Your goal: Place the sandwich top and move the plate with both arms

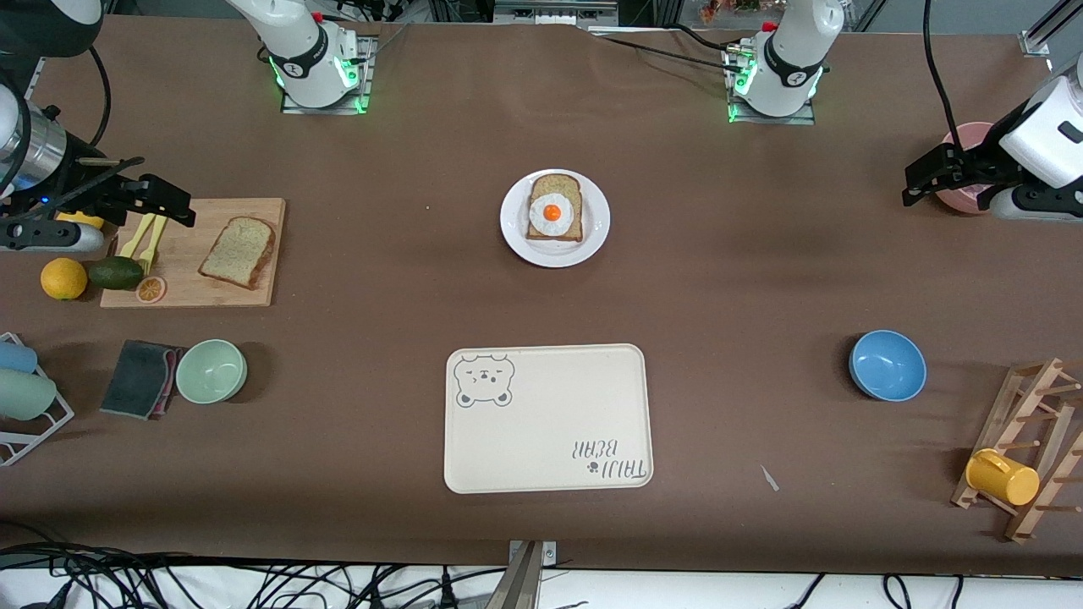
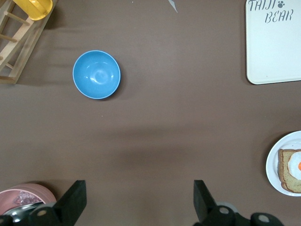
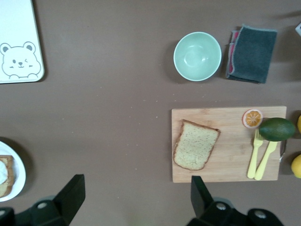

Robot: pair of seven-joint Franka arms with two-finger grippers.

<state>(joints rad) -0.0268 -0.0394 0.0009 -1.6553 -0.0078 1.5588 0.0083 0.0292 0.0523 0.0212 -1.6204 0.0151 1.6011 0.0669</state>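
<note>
The sandwich top (image 1: 239,251), a plain speckled bread slice, lies on a wooden cutting board (image 1: 203,292) at the right arm's end of the table; it also shows in the right wrist view (image 3: 195,144). The white plate (image 1: 513,233) sits mid-table and bears a bread slice with a fried egg (image 1: 554,211); its rim shows in the left wrist view (image 2: 273,162) and the right wrist view (image 3: 19,174). My right gripper (image 1: 165,199) hangs open and empty over the board's edge (image 3: 136,190). My left gripper (image 1: 922,182) is open and empty over bare table by a pink bowl (image 2: 139,193).
The cream bear-print tray (image 1: 550,423) lies nearer the front camera than the plate. A green bowl (image 1: 211,370), dark cloth (image 1: 140,379), avocado (image 1: 116,272), orange (image 1: 63,278) and yellow cutlery (image 1: 144,241) are by the board. A blue bowl (image 1: 887,364), wooden rack (image 1: 1028,440) with yellow cup (image 1: 1003,477) and pink bowl (image 1: 964,135) are at the left arm's end.
</note>
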